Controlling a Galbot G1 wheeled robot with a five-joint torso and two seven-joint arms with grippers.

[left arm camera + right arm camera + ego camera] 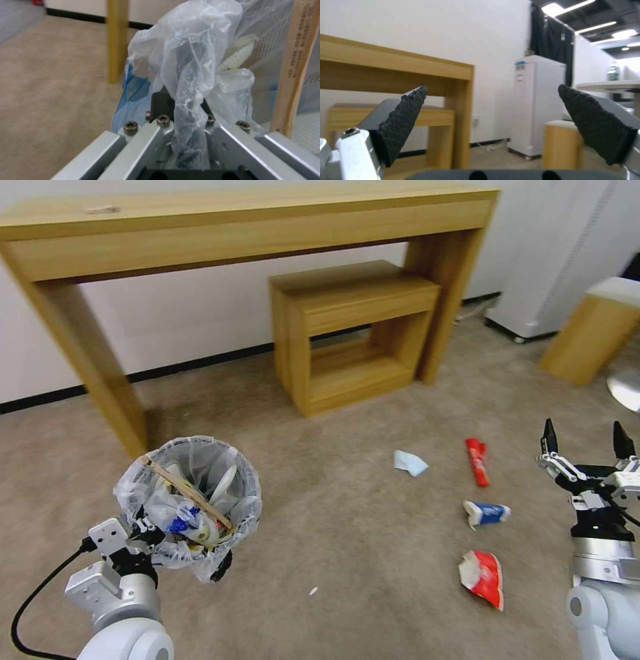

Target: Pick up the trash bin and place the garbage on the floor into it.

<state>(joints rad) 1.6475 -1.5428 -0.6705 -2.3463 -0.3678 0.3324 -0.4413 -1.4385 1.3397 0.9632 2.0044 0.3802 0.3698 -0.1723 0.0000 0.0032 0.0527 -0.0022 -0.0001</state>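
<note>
where things sit on the floor

the trash bin (190, 500) hangs at the left, before the long table (247, 220). a small table (350, 333) stands under it. to the right on the floor (347, 553) lie a tissue (409, 463), packet (477, 461), cup (487, 513) and wrapper (483, 577).

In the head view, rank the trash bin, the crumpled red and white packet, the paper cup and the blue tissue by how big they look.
1. trash bin
2. red and white packet
3. paper cup and blue tissue: look alike, though the tissue lies farther off, so unsure.
</note>
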